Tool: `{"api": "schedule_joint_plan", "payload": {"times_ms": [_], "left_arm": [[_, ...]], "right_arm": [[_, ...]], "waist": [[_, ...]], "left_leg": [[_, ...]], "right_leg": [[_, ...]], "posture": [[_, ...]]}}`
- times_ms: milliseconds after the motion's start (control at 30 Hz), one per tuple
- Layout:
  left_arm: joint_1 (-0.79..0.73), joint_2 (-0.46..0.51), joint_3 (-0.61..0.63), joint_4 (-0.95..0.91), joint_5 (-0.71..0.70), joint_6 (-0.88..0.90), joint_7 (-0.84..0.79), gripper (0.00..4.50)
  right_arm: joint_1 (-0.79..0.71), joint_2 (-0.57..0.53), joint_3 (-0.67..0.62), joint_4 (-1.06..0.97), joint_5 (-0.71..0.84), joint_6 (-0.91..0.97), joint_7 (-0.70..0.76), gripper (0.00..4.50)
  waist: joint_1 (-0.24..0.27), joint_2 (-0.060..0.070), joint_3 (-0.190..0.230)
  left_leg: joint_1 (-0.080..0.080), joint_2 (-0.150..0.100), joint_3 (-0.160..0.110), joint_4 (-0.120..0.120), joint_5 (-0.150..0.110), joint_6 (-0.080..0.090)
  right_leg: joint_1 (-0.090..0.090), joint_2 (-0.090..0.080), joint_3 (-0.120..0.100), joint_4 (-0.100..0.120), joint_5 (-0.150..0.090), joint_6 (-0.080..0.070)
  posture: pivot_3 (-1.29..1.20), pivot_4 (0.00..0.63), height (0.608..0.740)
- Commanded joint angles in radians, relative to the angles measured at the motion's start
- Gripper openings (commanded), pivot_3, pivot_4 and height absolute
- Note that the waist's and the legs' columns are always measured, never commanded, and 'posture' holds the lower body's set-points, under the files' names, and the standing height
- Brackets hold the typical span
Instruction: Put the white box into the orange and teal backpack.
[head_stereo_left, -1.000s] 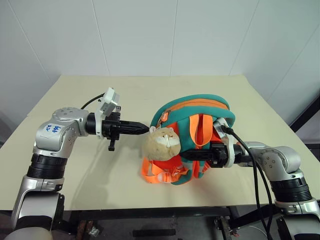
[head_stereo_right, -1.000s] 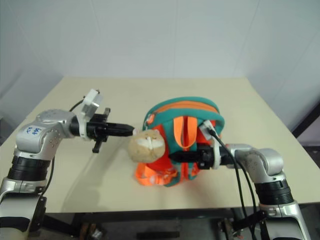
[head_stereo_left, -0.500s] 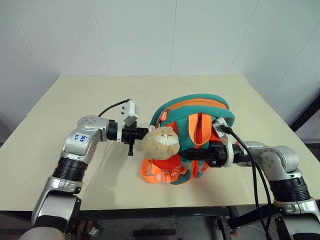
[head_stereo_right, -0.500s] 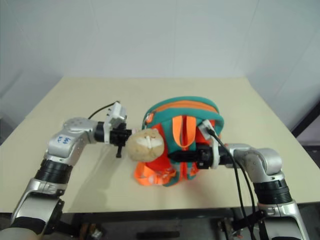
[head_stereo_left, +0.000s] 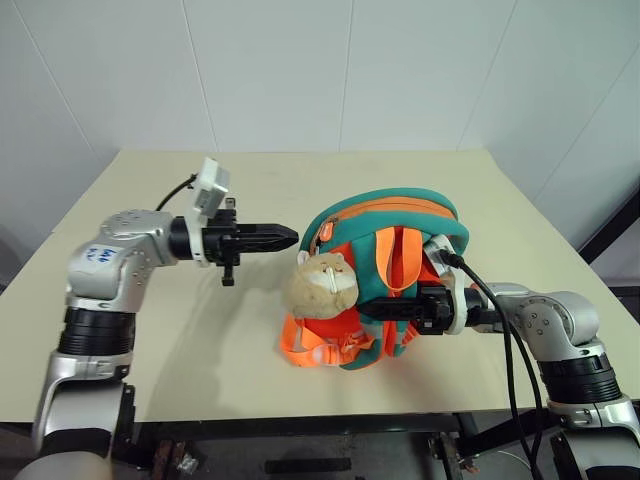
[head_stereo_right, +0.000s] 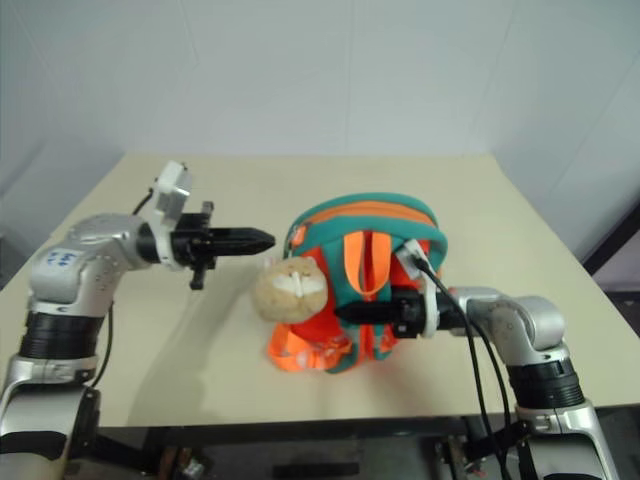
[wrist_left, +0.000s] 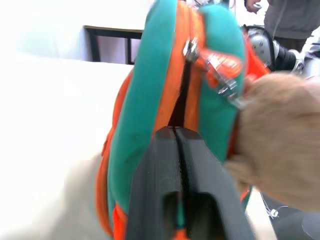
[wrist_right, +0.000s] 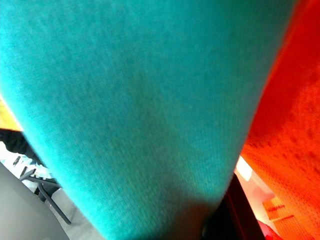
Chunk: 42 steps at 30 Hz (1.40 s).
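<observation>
The small rounded orange fabric backpack with teal trim stands on the pale surface, just ahead of the left gripper along the line its fingers point. Those black fingers look pressed together, holding nothing, aimed at the zipper seam, whose long axis runs up over the pack's crown. The right gripper is clenched on a teal strap. No white box is visible, so I judge it may already be inside.

backpack: 1 | plush toy: 1 | end effector: 2 – left, right | surface: 1 | zipper pulls: 2 | white box: 0 seen
</observation>
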Motion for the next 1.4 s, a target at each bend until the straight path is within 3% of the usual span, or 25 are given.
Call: {"api": "schedule_joint_plan", "payload": {"times_ms": [33, 333, 933, 1233, 1400], "left_arm": [[0.026, 0.057, 0.061, -0.081, -0.096, 0.114, -0.008, 1.53], [0.113, 0.114, 0.103, -0.211, -0.266, 0.338, 0.046, 4.46], [0.126, 0.010, 0.100, -0.316, -0.484, 0.489, 0.226, 4.49], [0.128, -0.034, -0.069, -0.293, -0.294, 0.333, 0.247, 4.49], [0.118, -0.079, -0.088, -0.283, -0.278, 0.307, 0.256, 4.49]], "right_arm": [[-0.007, -0.004, -0.011, -0.007, 0.007, -0.014, 0.014, 0.07], [-0.030, 0.006, 0.012, 0.026, -0.017, -0.034, 0.040, 0.07], [-0.019, 0.023, 0.013, 0.021, -0.029, -0.046, 0.043, 0.07], [-0.020, 0.035, 0.011, 0.019, -0.031, -0.049, 0.043, 0.07], [-0.018, 0.034, 0.005, 0.015, -0.030, -0.047, 0.041, 0.07]], "waist": [[0.000, 0.000, 0.000], [0.001, 0.000, 0.000], [-0.001, 0.000, 0.000], [0.001, 0.000, 0.000], [0.000, 0.000, 0.000]], "left_leg": [[0.000, 0.000, 0.000, 0.000, 0.000, 0.000], [0.000, 0.000, 0.000, 0.000, -0.001, 0.000], [0.000, 0.000, 0.000, 0.000, -0.001, -0.001], [0.000, 0.000, 0.000, 0.000, -0.001, -0.001], [0.000, 0.000, 0.000, 0.000, -0.001, -0.001]], "right_leg": [[0.000, 0.000, 0.000, 0.000, 0.000, 0.000], [0.000, 0.000, 0.000, 0.000, 0.000, -0.001], [0.000, 0.000, 0.000, 0.000, 0.000, -0.001], [0.000, 0.000, 0.000, 0.000, 0.000, -0.001], [0.000, 0.000, 0.000, -0.001, 0.000, -0.001]], "posture": [[0.00, 0.150, 0.740], [0.00, 0.150, 0.740], [0.00, 0.150, 0.740], [0.00, 0.150, 0.740], [0.00, 0.150, 0.740]]}}
